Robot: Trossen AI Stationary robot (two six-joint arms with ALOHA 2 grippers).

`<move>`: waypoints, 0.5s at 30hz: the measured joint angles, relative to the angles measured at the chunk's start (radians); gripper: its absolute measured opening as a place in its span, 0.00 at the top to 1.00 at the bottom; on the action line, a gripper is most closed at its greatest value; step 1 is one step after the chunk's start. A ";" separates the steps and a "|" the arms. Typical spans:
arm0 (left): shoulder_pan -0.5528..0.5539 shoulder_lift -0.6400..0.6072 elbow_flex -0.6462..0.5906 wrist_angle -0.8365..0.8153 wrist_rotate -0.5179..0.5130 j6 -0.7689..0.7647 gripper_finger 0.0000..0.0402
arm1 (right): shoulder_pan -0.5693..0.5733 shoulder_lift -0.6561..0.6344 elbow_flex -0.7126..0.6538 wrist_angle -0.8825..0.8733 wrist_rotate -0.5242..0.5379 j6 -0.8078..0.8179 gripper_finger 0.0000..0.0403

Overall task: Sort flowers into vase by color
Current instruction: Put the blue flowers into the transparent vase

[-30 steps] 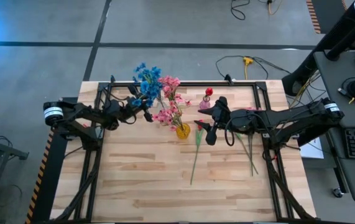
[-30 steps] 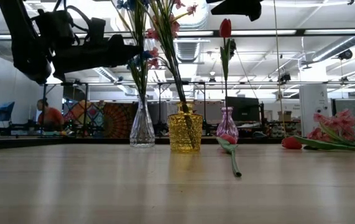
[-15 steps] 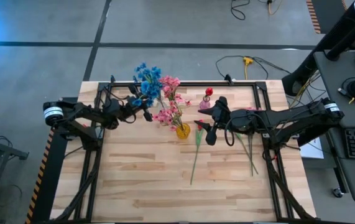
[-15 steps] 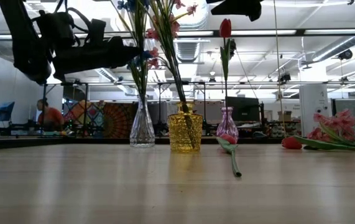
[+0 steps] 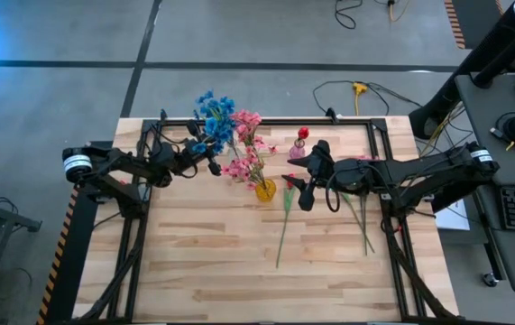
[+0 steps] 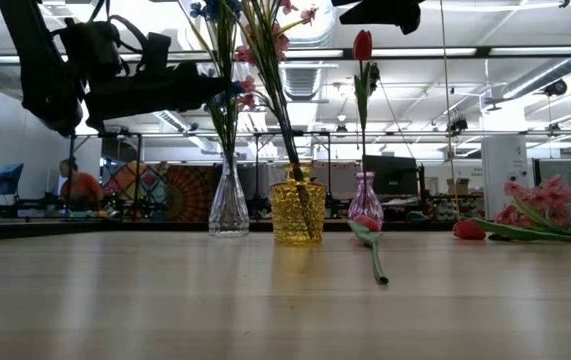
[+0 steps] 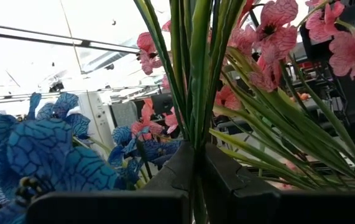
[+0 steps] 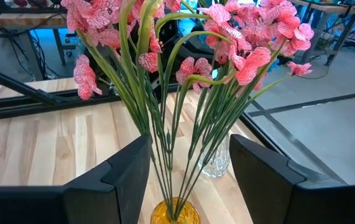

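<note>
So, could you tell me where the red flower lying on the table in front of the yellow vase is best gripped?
Grip the red flower mid-stem, coming straight down from above. It lies flat, its thin stem on bare table; the bud end sits close to the yellow vase and right end effector.

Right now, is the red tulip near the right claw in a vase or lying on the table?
Lying flat on the table. The red tulip stretches along the wood in front of the yellow vase, below the right claw.
</note>
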 joint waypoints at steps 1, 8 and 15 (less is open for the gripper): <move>0.000 0.000 0.000 0.000 0.000 0.000 1.00 | 0.000 0.000 0.000 0.000 0.000 0.000 0.47; 0.000 0.000 0.032 -0.051 0.006 0.000 1.00 | 0.000 0.000 0.000 0.000 0.000 0.000 0.47; 0.000 0.000 0.032 -0.060 -0.013 0.010 1.00 | 0.000 0.000 0.000 -0.014 -0.001 0.005 0.47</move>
